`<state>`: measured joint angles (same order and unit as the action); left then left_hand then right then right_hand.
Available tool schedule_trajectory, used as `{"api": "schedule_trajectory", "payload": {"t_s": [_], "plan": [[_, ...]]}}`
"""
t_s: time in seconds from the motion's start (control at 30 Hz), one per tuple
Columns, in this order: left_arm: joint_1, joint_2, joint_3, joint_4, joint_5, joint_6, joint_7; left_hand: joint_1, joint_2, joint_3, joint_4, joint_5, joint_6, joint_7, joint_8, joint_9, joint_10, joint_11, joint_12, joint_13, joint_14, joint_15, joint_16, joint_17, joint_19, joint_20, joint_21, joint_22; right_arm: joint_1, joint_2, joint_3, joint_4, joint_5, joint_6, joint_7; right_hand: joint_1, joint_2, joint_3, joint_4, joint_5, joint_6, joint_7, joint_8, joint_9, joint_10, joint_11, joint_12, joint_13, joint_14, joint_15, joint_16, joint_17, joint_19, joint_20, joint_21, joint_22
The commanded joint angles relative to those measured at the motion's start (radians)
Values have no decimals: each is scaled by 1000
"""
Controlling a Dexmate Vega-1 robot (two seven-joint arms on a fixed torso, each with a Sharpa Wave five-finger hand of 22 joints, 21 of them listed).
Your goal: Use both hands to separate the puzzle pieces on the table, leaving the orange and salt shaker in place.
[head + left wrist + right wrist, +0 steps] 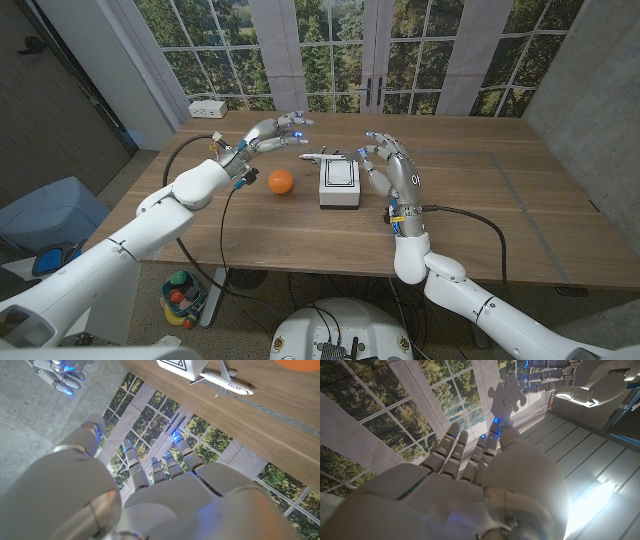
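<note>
My right hand (390,168) is raised above the table, to the right of a white box (340,183). In the right wrist view a pale puzzle piece (507,391) stands at the tips of my right hand (470,475), pinched between thumb and finger. My left hand (283,128) hovers over the table's far side with its fingers spread and nothing in them. Its fingertips (542,374) reach toward the piece from the other side. An orange (280,181) ball lies on the table below my left hand.
A small model airplane (326,157) lies just behind the white box (182,367), with the airplane (226,381) beside it in the left wrist view. A white power strip (207,108) sits at the table's far left corner. Black cables run along both forearms.
</note>
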<state>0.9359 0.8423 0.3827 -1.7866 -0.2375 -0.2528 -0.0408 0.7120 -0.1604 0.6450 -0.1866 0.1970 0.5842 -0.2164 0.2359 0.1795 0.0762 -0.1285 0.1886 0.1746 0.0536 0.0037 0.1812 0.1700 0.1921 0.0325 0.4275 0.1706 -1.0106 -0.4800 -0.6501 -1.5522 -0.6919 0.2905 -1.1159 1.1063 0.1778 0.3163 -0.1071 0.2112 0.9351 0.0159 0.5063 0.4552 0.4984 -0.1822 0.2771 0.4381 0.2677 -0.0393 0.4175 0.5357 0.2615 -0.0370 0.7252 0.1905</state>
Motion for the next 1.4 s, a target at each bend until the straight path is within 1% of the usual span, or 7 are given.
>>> {"api": "schedule_trajectory", "payload": {"t_s": [0.03,0.33,0.63,0.77,0.97,1.1,1.4], "plan": [[-7,-9,21,2,18,-38,-27,23,-4,-12,2,8,16,-2,-3,5,-1,4,2,4,-4,8,-1,2,8,5,-8,5,-10,31,36,7,0,56,-1,-10,-2,8,5,8,-5,-2,12,21,14,-1,6,5,2,-169,-1,4,-6,-42,7,2],[-38,-52,46,67,-61,-92,-108,60,-14,-61,11,20,64,2,5,7,14,6,9,4,5,9,2,2,17,12,-24,6,2,38,21,8,-1,57,-1,-18,-4,9,6,12,-14,2,30,46,17,-4,7,15,-2,-166,-2,9,-14,-41,9,1],[-74,-93,71,125,-128,-121,-177,74,-7,-91,19,24,107,3,11,8,34,2,14,4,19,5,5,2,33,12,-30,7,16,33,6,3,0,63,-1,-25,-3,14,6,16,-17,1,50,72,17,-4,7,25,-5,-167,-5,11,-19,-39,13,1],[-85,-98,79,132,-125,-117,-185,83,-4,-111,22,27,133,11,14,9,40,-1,14,4,26,1,6,2,39,11,-35,8,24,33,2,9,-1,73,-1,-28,-4,16,6,17,-19,-1,58,82,17,-4,7,29,-5,-166,-6,12,-19,-38,15,0],[-99,-102,89,134,-106,-111,-185,95,-3,-134,23,30,125,27,6,12,40,2,11,4,24,-3,3,2,44,9,-42,9,39,37,-1,19,2,84,-1,-33,-4,20,6,20,-23,0,68,96,21,-4,8,36,-5,-165,-9,12,-20,-36,17,0],[-102,-112,93,140,-100,-114,-177,108,-3,-151,23,34,120,43,2,16,39,12,9,5,17,-22,0,2,49,11,-47,9,51,40,-11,27,2,89,-1,-36,-5,21,6,21,-26,0,75,106,23,-5,8,40,-4,-165,-8,14,-21,-35,19,0],[-121,-142,115,169,-102,-123,-189,135,2,-182,25,45,175,44,21,22,62,1,14,5,29,-46,3,1,64,-6,-55,10,73,42,-33,38,6,87,0,-41,-6,26,4,23,-32,2,90,126,38,-3,14,51,-4,-167,-8,18,-22,-33,24,-1]]}}
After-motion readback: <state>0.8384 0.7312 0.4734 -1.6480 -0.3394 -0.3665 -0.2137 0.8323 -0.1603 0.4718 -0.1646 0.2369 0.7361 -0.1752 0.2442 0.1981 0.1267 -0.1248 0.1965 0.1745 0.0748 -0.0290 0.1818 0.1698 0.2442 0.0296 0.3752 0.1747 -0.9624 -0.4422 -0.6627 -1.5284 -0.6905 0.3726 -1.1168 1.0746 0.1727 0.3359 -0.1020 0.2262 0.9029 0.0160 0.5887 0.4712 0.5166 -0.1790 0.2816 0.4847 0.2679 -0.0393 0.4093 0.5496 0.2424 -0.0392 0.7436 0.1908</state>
